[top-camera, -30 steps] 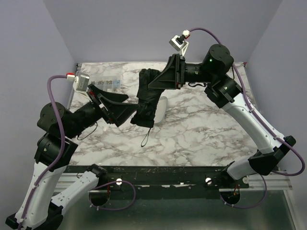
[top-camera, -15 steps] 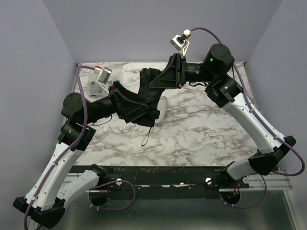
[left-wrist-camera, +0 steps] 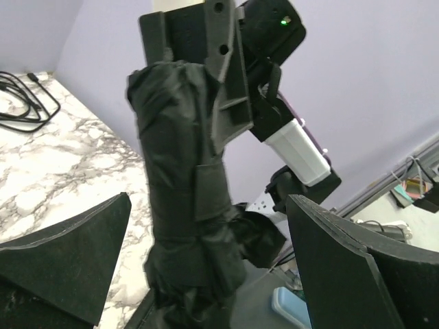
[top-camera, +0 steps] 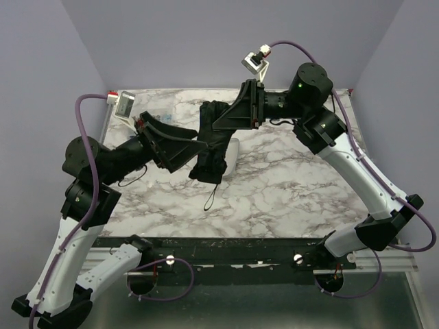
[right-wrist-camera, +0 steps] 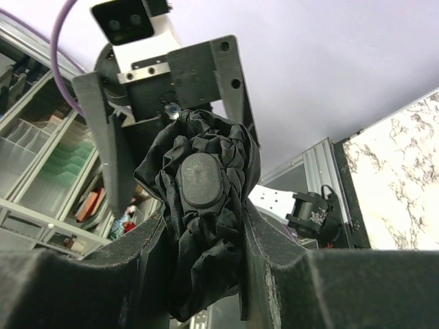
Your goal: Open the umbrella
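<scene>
folded umbrella between spread fingers

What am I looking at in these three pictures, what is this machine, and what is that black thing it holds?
Two robot arms stand at a marble table. One picture looks down from above; the other two come from cameras on each wrist. The right gripper is clamped on a folded black umbrella. The left gripper is open, a finger on either side of it, not touching. A pale sleeve and a black cable lie on the table.
</scene>
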### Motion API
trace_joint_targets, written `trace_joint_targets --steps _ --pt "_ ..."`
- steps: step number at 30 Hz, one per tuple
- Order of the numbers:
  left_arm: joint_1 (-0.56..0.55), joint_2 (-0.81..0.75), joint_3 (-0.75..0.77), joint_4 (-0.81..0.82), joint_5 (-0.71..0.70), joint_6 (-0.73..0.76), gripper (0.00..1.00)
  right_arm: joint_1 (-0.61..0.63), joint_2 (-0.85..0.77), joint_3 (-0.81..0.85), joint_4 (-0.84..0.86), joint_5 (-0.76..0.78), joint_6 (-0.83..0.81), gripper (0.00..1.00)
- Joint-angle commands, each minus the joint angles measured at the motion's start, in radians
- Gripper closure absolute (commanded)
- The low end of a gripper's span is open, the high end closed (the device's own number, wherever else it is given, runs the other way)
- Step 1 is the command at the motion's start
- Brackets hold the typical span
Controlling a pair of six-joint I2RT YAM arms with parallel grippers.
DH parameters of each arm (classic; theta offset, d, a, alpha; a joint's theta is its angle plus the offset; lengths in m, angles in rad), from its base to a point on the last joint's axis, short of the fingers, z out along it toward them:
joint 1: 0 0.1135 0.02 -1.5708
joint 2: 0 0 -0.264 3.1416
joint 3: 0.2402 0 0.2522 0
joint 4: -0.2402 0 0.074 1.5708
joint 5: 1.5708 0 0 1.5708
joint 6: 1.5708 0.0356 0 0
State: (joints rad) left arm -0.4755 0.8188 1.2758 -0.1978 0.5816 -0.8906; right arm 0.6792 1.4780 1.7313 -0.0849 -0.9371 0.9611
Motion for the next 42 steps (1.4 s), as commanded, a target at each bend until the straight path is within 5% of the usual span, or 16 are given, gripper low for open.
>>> trace_joint_targets --steps 1,12,20,29,42 --pt "0.003 0.021 -0.008 0.004 -0.013 -0.043 0.01 0.0 -0.008 0.068 -0.078 0.037 -0.073 0.99" --pt "-0.05 0.066 -0.039 -0.004 -0.046 -0.062 0.01 0.001 0.034 0.154 -0.173 0.058 -0.125 0.99" --pt "-0.078 0.09 -0.065 0.184 0.065 -0.109 0.01 0.002 0.037 0.154 -0.195 0.061 -0.148 0.99" --pt "-0.08 0.102 -0.087 0.057 0.135 -0.03 0.01 0.001 0.056 0.211 -0.189 0.074 -0.141 0.99" --pt "-0.079 0.007 -0.159 0.172 0.132 -0.034 0.42 0.001 0.026 0.127 -0.057 0.038 -0.048 0.99"
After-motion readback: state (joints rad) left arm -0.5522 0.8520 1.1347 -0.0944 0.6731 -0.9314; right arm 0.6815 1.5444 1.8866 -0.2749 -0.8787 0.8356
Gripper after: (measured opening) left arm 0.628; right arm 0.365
